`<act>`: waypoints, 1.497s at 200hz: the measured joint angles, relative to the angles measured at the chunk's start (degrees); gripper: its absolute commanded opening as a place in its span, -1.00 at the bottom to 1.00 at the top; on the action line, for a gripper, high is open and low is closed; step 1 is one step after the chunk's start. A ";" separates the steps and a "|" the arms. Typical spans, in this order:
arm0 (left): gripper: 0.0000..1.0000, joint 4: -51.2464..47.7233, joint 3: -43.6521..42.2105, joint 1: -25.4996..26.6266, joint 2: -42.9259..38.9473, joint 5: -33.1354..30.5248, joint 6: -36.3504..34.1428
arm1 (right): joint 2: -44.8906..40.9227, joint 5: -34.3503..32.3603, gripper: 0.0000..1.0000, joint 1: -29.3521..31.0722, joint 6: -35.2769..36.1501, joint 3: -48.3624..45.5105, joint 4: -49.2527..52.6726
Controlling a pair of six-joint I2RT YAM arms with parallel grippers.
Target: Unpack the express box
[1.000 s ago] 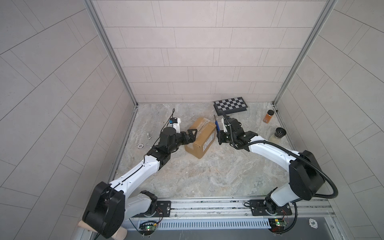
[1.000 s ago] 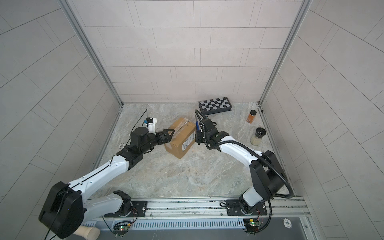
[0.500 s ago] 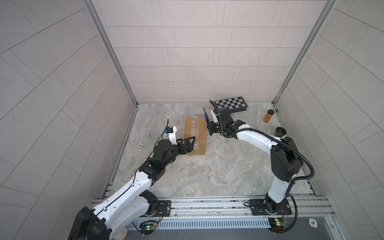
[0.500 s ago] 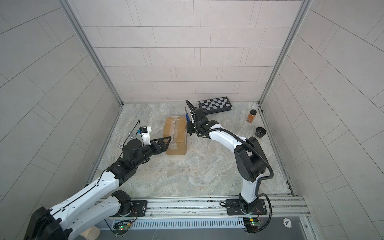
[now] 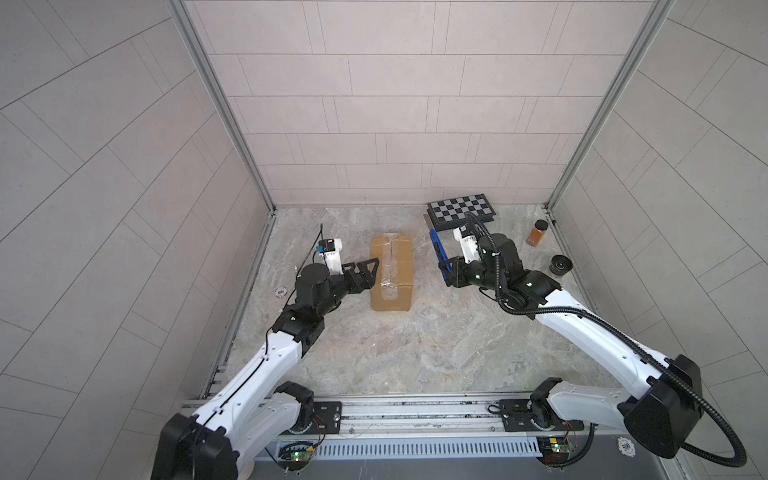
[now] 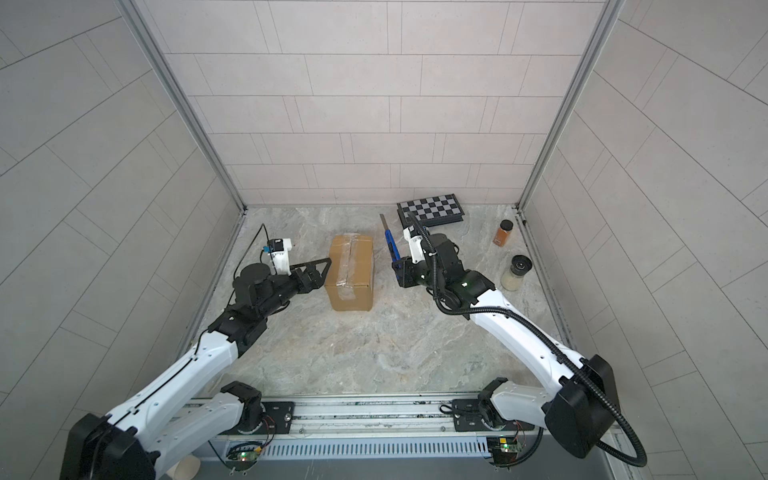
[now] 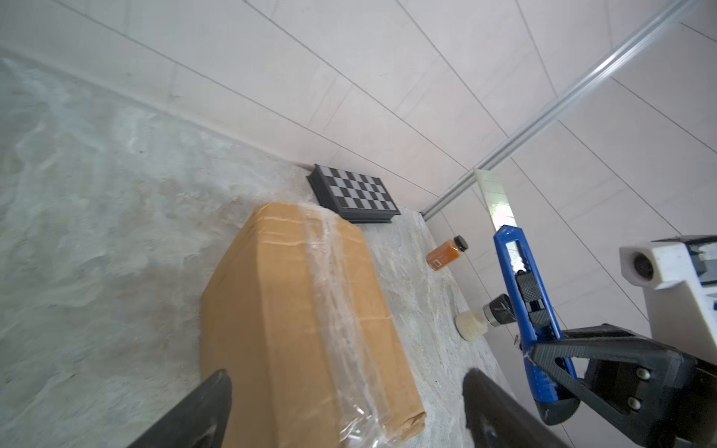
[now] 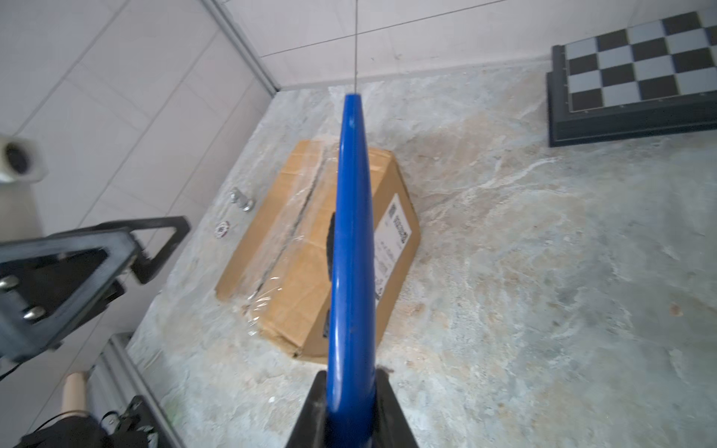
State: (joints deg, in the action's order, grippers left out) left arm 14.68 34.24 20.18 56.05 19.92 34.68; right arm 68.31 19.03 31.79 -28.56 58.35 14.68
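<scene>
Closed tight on the butt end of a blue utility knife (image 8: 351,232) with the right gripper (image 8: 351,407), handle pinched between both jaws. Held clear of the table (image 5: 415,340), pale blade (image 7: 496,201) extended and aimed up toward the back wall. In both top views, placed to the right of the express box (image 5: 392,266), a strip of bare marbled surface between knife and cardboard.

Spread wide at the left gripper (image 5: 371,272), jaws parted and gripping nothing, set against the box's left long side toward its front half. Through the left wrist camera, the box's near end framed between two dark fingers (image 7: 201,411). Touching the cardboard with the upper fingertip or just short of it: hard to say from above.

Box flat on the table around the middle, long axis toward the back wall, flaps shut under clear tape (image 7: 329,271) along the top seam and down the front end. White printed label (image 8: 395,232) on the side facing the knife.

Further out: checkered case (image 5: 461,210) against the back wall, behind the right gripper. Orange jar (image 5: 536,232) and black-capped jar (image 5: 560,265) by the right wall, well apart from the box. On the other side, near the left wall rail, a small round token (image 5: 281,292) and a metal fitting (image 8: 242,199) — both beyond the left arm, away from the box
</scene>
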 measured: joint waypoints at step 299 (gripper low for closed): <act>-0.94 46.51 3.91 -1.42 14.23 31.08 21.55 | 3.48 24.35 -1.00 7.91 -10.71 -4.07 -27.80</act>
State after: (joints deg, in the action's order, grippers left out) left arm 61.19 38.15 18.76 70.28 51.00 56.23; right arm 71.79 43.38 39.70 -39.27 54.28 -13.13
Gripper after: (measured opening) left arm 0.183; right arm 0.183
